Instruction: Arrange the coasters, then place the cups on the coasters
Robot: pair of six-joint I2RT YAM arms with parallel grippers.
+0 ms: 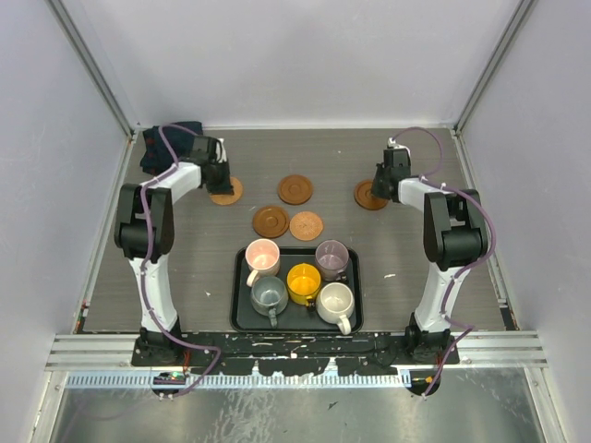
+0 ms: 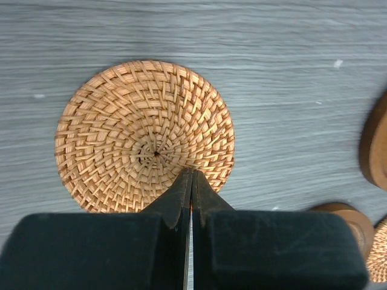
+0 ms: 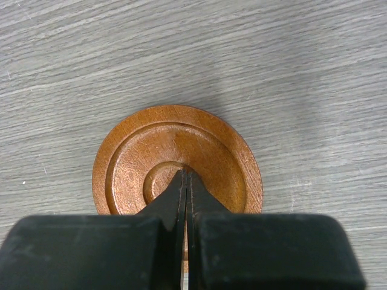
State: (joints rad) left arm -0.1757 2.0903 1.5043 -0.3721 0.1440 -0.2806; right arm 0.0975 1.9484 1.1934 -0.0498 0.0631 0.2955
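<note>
Five round brown coasters lie on the grey table. My left gripper (image 2: 191,173) is shut with nothing between its jaws, and its tips are over the near part of a woven coaster (image 2: 145,136) at the left (image 1: 231,193). My right gripper (image 3: 185,173) is also shut and empty, with its tips over the centre of a ringed wooden coaster (image 3: 177,158) at the right (image 1: 368,196). Three more coasters (image 1: 295,189) (image 1: 271,221) (image 1: 307,225) lie between them. The pink (image 1: 262,257), mauve (image 1: 331,258), yellow (image 1: 303,281), grey (image 1: 269,295) and cream (image 1: 336,303) cups stand in the tray.
The black rectangular tray (image 1: 239,314) sits at the near middle, between the two arm bases. A dark blue cloth (image 1: 171,138) lies in the back left corner, behind the left arm. White walls enclose the table on three sides.
</note>
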